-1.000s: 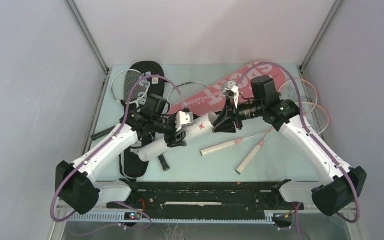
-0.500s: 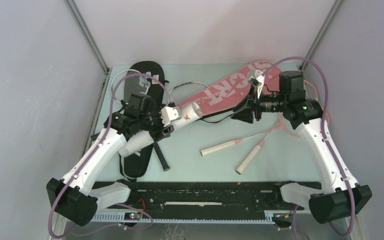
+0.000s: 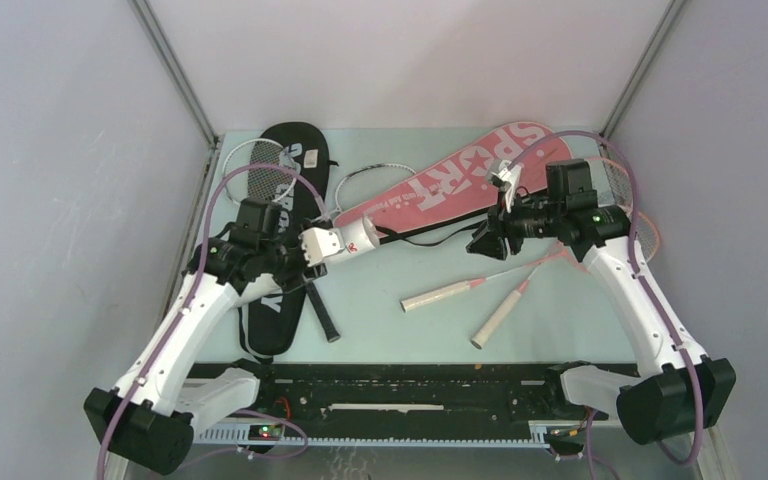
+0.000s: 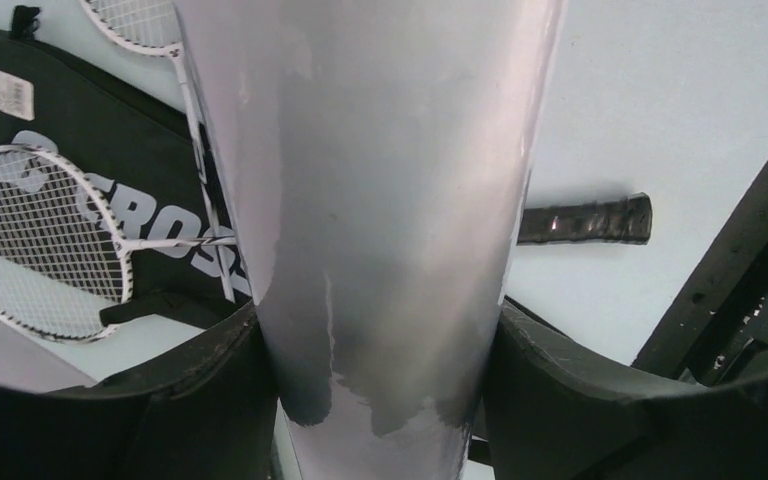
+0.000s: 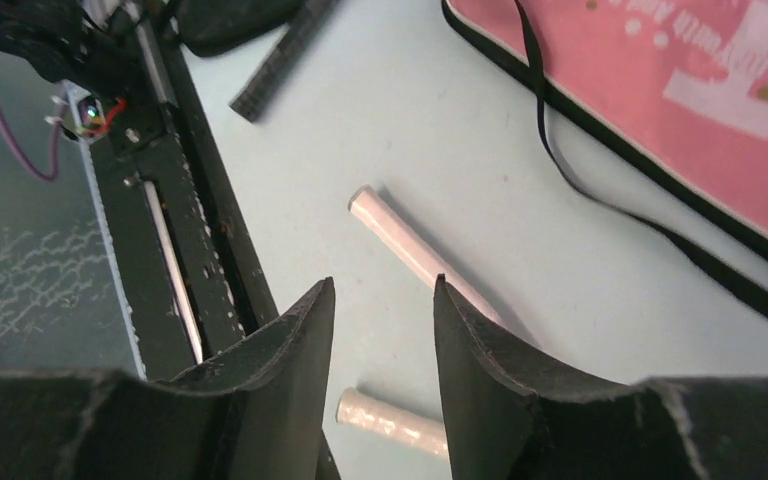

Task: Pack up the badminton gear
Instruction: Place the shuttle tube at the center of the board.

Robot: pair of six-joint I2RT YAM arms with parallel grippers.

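My left gripper (image 3: 308, 256) is shut on the long white tube (image 3: 345, 241) and holds it above the table, its open end pointing right. In the left wrist view the tube (image 4: 380, 200) fills the space between both fingers (image 4: 190, 400). My right gripper (image 3: 485, 243) is open and empty, hovering over two white racket handles (image 5: 410, 250). The pink "SPORT" cover (image 3: 460, 180) lies at the back middle, its black strap (image 5: 560, 150) trailing forward. The black "CROSSWAY" cover (image 3: 278, 305) lies at the left under white-framed rackets (image 4: 40, 240). No shuttlecock shows.
Two pink rackets lie at the right, handles (image 3: 450, 293) pointing toward the middle and heads (image 3: 625, 205) by the right wall. A black racket handle (image 3: 322, 315) lies beside the black cover. The black rail (image 3: 400, 385) runs along the near edge.
My left arm has drawn the tube back to the left. My right gripper has pulled away from the tube's end, moving right, and now hangs over the racket handles.
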